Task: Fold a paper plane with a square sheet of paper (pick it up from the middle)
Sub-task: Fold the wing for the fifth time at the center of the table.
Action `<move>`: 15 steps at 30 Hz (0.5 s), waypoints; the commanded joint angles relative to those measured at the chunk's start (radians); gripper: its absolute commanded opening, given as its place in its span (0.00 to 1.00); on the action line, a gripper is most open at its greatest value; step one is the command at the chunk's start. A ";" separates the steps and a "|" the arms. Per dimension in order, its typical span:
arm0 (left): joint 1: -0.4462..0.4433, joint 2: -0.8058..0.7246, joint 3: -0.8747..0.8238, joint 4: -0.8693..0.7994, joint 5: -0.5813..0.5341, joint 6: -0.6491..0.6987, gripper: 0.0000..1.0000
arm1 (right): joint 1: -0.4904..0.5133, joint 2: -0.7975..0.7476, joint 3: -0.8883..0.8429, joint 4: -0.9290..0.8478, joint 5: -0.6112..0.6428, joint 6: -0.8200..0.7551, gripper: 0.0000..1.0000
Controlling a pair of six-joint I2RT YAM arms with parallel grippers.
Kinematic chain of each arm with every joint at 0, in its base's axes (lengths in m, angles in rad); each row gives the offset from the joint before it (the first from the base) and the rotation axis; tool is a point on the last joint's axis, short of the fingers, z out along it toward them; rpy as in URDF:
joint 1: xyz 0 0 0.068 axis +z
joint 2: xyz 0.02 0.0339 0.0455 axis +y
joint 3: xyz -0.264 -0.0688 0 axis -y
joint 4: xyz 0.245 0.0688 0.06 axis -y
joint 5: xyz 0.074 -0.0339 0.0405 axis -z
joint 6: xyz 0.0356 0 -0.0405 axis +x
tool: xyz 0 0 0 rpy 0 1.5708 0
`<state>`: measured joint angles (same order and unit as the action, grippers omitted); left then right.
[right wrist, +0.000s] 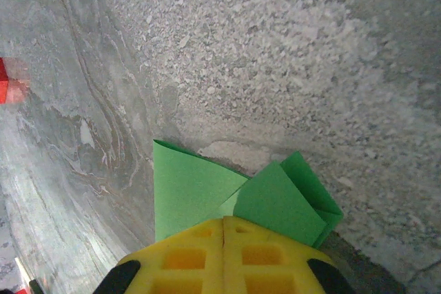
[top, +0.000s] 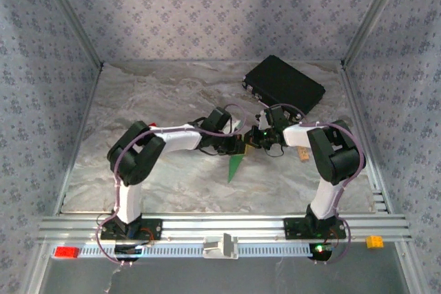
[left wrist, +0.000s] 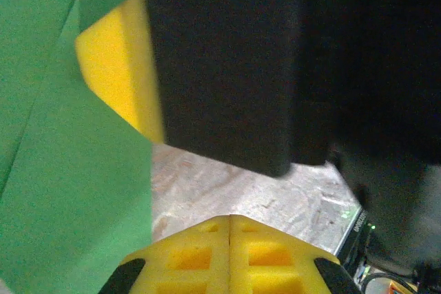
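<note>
The bright green paper (top: pixel 236 165) is folded into a narrow pointed shape and lies between the two arms on the table. In the right wrist view its creased flaps (right wrist: pixel 193 191) stick out past the tips of my right gripper (right wrist: pixel 224 219), which is shut on the paper. My right gripper (top: pixel 252 138) and left gripper (top: pixel 241 144) meet at mid-table. In the left wrist view the left gripper (left wrist: pixel 229 217) is shut, tip to tip, with nothing between its pads. The green paper (left wrist: pixel 76 191) lies to its left, against the right gripper's yellow finger (left wrist: pixel 117 67).
A black case (top: pixel 284 85) lies at the back right of the marble table (top: pixel 158 94). A small red block (right wrist: pixel 5 87) sits near the left arm's elbow, and a small wooden block (top: pixel 303 153) lies beside the right arm. Patterned walls enclose three sides.
</note>
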<state>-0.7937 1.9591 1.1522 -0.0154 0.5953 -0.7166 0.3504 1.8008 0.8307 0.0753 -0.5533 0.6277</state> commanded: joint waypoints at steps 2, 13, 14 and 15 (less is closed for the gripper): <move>-0.019 0.056 0.024 -0.084 -0.010 0.024 0.05 | 0.001 0.035 -0.028 -0.068 0.107 -0.007 0.06; -0.051 -0.015 -0.080 -0.160 -0.054 0.092 0.06 | -0.006 0.043 -0.033 -0.086 0.131 -0.007 0.05; -0.052 -0.027 -0.089 -0.165 -0.051 0.099 0.07 | -0.006 0.043 -0.033 -0.087 0.132 -0.007 0.05; -0.052 -0.037 -0.096 -0.171 -0.051 0.106 0.07 | -0.007 0.043 -0.033 -0.086 0.133 -0.008 0.05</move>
<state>-0.8280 1.9617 1.0985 -0.0723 0.5377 -0.6510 0.3511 1.8008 0.8307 0.0750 -0.5468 0.6277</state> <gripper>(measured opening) 0.068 0.055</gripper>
